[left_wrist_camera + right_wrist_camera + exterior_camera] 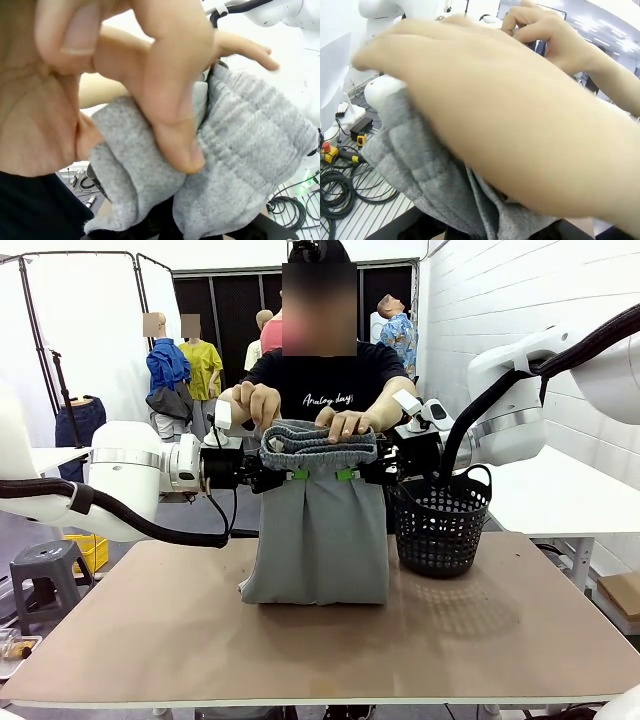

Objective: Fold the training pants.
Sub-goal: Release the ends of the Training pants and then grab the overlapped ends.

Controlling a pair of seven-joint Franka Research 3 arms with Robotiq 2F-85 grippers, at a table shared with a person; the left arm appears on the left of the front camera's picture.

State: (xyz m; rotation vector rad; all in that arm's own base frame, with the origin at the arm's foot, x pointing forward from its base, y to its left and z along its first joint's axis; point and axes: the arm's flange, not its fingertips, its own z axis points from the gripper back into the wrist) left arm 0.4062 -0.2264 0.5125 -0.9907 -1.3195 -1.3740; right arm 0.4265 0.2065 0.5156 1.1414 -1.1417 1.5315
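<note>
The left gripper (293, 476) was closed narrow on one upper edge of the light grey soft jersey training pants (318, 540). The right gripper (349, 475) was pinched on the opposite edge, and a green pad showed at each side of the cloth. Both wrist views were covered by fingers and fabric, so the hold was judged from the front view.

Between the two grippers the pants hung as a flat panel. The gathered elastic waistband was rolled over on top, and the lower end hung smooth and flat over the light brown wooden table (300, 640). One hand of the person (255, 403) pinched the waistband near the left gripper, while the other hand (347, 423) lay flat across it. A black mesh plastic basket (440, 530) stood just beside the pants, under the right arm.

The jersey looked light, limp and likely to sag or slip. The thick ribbed waistband seemed the firmest place to grip, taken at its outer corners.
</note>
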